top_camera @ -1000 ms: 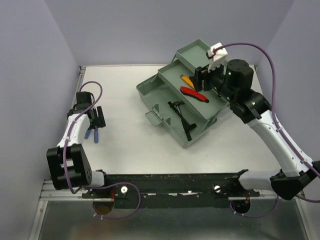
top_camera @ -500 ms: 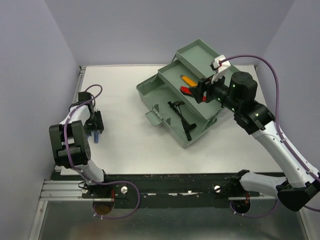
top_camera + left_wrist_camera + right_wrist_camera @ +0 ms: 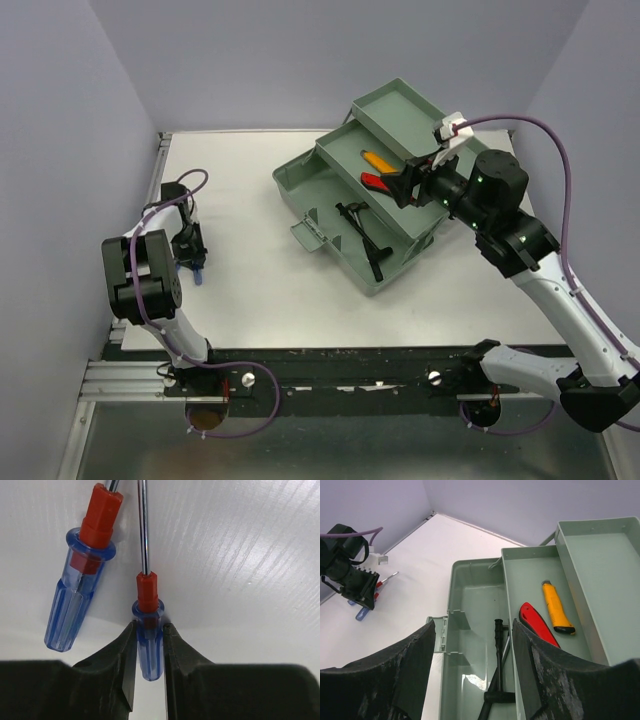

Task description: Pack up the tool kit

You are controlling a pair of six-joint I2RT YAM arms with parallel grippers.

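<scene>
A grey-green tool box (image 3: pixel 291 187) stands open at the back right, its trays stepped upward. A yellow knife (image 3: pixel 376 160) and a red knife (image 3: pixel 387 185) lie in its middle tray, and a black T-shaped tool (image 3: pixel 366 236) lies in the bottom. Two screwdrivers with clear blue handles and red collars lie at the table's left. My left gripper (image 3: pixel 149 626) is shut on the smaller screwdriver (image 3: pixel 148 645), a finger pressed on each side of its handle. The larger screwdriver (image 3: pixel 75 605) lies free beside it. Above the box hangs my right gripper (image 3: pixel 472 625), open and holding nothing.
The grey side wall (image 3: pixel 80 200) stands close to the left of my left gripper (image 3: pixel 190 252). The box's latch tab (image 3: pixel 310 236) juts toward the table's middle. White table (image 3: pixel 250 290) stretches between the screwdrivers and the box.
My left gripper has come down over the screwdrivers and closed on the smaller one's handle. The right arm has shifted a little toward the front, its jaws still wide.
</scene>
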